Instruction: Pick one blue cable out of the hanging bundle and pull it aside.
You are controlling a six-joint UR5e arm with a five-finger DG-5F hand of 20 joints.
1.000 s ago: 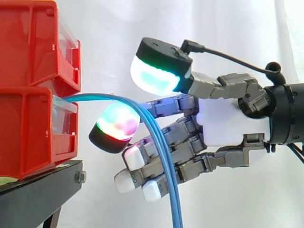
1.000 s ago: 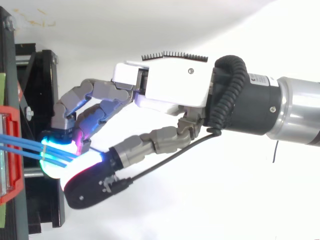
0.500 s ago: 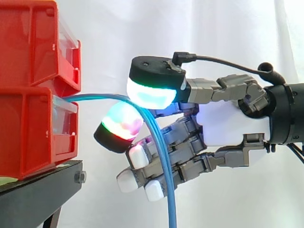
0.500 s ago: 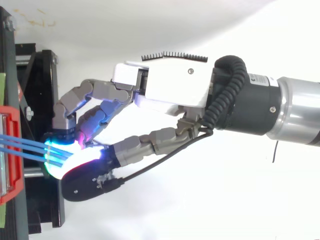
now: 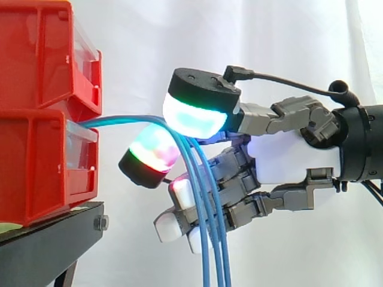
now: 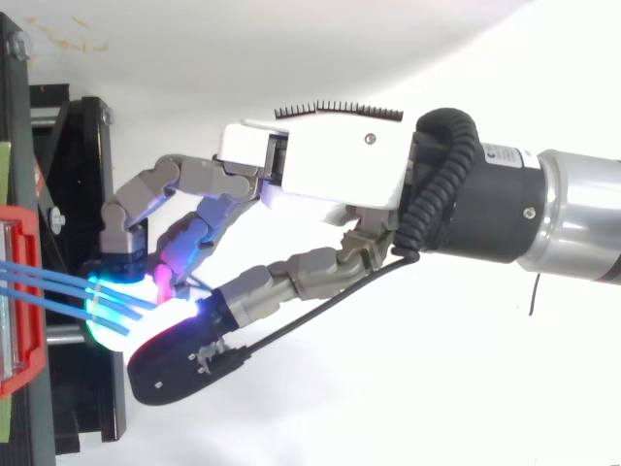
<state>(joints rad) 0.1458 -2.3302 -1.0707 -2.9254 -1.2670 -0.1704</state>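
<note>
A bundle of thin blue cables [image 5: 206, 239] leaves the lower red bin [image 5: 36, 161], arcs to the right and hangs down in three separate strands. My hand [image 5: 287, 155] reaches in from the right at the top of the arc. Its green-cyan pad [image 5: 194, 113] sits on the cables from above, and a red-green pad [image 5: 152, 152] sits just below and to the left, so the cables run between the two. The other fingers are curled behind the hanging strands. From above, the blue cables [image 6: 49, 286] run from the bin into the glowing pads of the hand [image 6: 340, 165].
Two red bins are stacked on a black stand [image 5: 48, 239] at the left, with the upper bin [image 5: 42, 54] above the cable's exit. The stand's frame [image 6: 82, 194] lies under the fingertips. A white curtain hangs behind.
The hanging cables have fanned out from one tight bundle into three strands. The upper pad has shifted slightly right, and the lower fingers have moved right behind the cables.
</note>
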